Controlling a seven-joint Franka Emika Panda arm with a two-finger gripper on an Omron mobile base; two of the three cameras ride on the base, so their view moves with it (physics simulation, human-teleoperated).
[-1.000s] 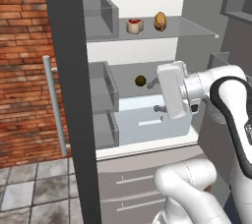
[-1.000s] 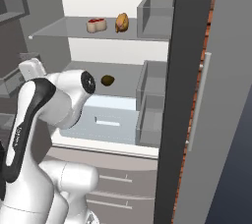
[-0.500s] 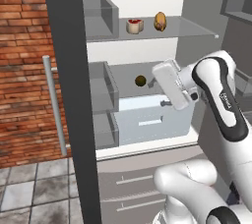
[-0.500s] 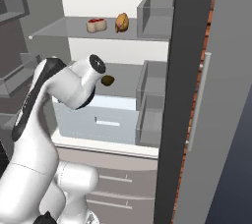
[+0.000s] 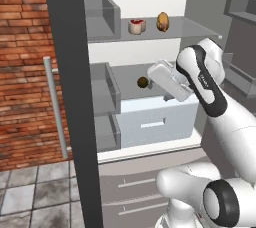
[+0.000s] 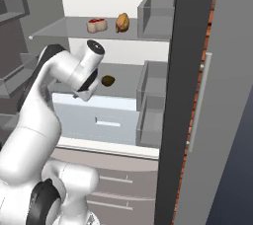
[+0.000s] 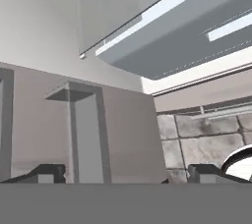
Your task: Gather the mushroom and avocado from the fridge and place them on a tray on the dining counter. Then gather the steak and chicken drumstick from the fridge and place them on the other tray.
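Looking over the arm from the left base view, the fridge (image 5: 150,47) stood open, its dark door edge running down the left of the picture. On the upper glass shelf the steak (image 5: 136,26) sat just beside the chicken drumstick (image 5: 162,21), the two close but apart. One shelf lower the avocado (image 5: 143,82) rested alone on the grey surface above a pale drawer (image 5: 155,122). The gripper (image 5: 161,78) reached into that middle shelf, near the avocado on its right and not touching it; the fingers were spread. From the right base view the same shelves appeared mirrored: the steak (image 6: 97,24) lay left of the chicken drumstick (image 6: 122,21), and the avocado (image 6: 107,80) sat just right of the bent white hand, with a gap between them. In the hand view, rolled steeply, the two dark fingertips (image 7: 49,173) stood wide apart at the bottom with nothing between them, looking past a clear bin (image 7: 83,134) toward the drawer front (image 7: 187,26).
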